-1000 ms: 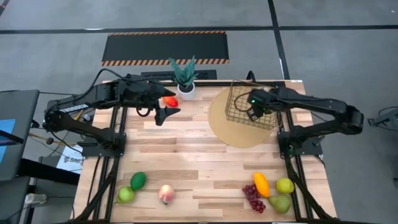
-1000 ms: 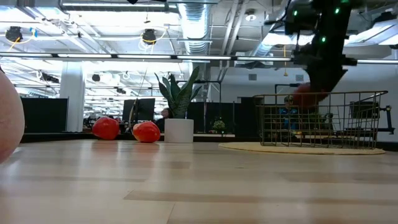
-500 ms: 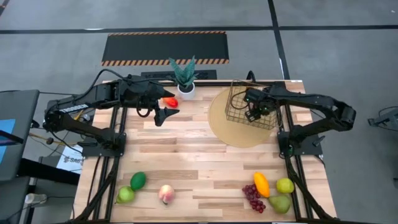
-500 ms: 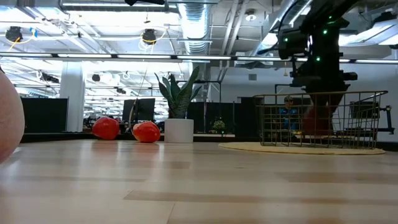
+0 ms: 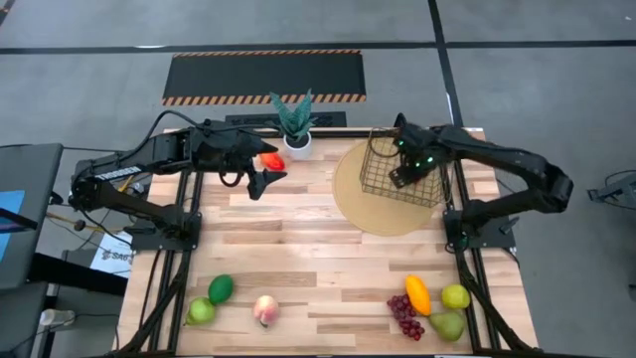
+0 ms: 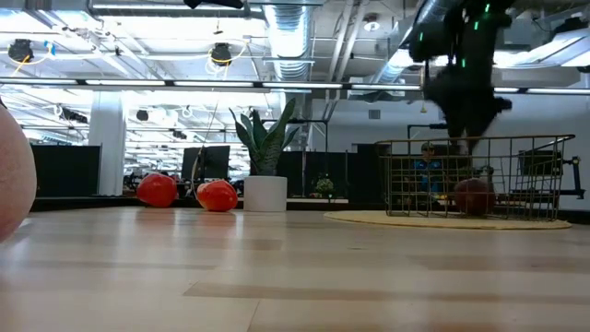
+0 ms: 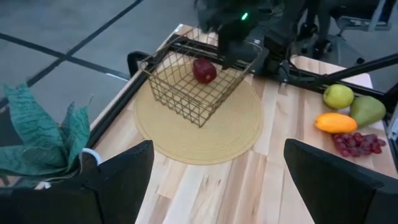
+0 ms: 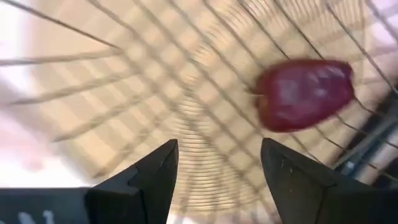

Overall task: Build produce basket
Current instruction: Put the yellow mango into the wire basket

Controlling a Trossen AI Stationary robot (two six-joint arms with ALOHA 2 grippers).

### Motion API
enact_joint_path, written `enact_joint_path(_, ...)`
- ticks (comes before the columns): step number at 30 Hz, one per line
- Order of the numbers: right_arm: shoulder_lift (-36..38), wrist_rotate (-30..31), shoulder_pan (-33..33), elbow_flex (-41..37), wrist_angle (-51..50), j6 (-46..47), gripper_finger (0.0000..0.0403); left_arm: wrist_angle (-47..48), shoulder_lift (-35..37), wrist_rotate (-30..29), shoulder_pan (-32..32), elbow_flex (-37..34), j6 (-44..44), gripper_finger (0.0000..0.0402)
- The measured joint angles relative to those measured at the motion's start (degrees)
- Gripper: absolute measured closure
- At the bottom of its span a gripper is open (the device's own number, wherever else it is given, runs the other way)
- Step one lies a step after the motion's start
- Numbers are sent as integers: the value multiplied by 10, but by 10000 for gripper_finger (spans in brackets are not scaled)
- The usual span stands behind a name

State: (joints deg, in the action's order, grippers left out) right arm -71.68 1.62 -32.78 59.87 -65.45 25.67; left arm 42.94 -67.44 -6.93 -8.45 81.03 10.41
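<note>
The brass wire basket (image 5: 399,169) stands on a round tan mat (image 5: 370,211) at the table's far right. A red apple (image 8: 305,93) lies on the basket's floor, also seen as the apple (image 6: 473,195) and the apple (image 7: 204,70). My right gripper (image 8: 217,165) is open and hovers above the basket's rim (image 6: 468,136), clear of the apple. My left gripper (image 5: 266,182) is open at the far left, next to an orange-red pepper (image 5: 270,161). Another red fruit lies by the pepper; the rest of the produce lies along the near edge.
A potted plant (image 5: 294,124) stands at the far edge between the arms. Avocado (image 5: 221,288), green apple (image 5: 202,311) and peach (image 5: 264,310) lie near left. Mango (image 5: 417,294), grapes (image 5: 405,316), green apple (image 5: 455,296) and pear (image 5: 447,324) lie near right.
My right gripper carried the red apple down into the basket, let go of it and rose above the rim. The apple now rests on the basket's floor.
</note>
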Motion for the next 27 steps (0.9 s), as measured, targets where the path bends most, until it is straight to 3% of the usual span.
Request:
enact_joint_path(5, 55, -91, 44, 67, -40, 63, 153, 0, 0, -2, 0, 0, 13, 54)
enact_joint_path(11, 122, -169, 168, 86, -126, 217, 153, 0, 0, 2, 0, 0, 26, 54)
enact_joint_path(19, 153, -122, 468, 86, -153, 557, 144, 1, 0, 2, 0, 0, 27, 54)
enact_joint_path(23, 129, -93, 595, 86, -137, 688, 112, 1, 0, 2, 0, 0, 28, 54)
enact_joint_path(27, 91, -65, 679, 86, -117, 777, 65, 1, 0, 2, 0, 0, 29, 54)
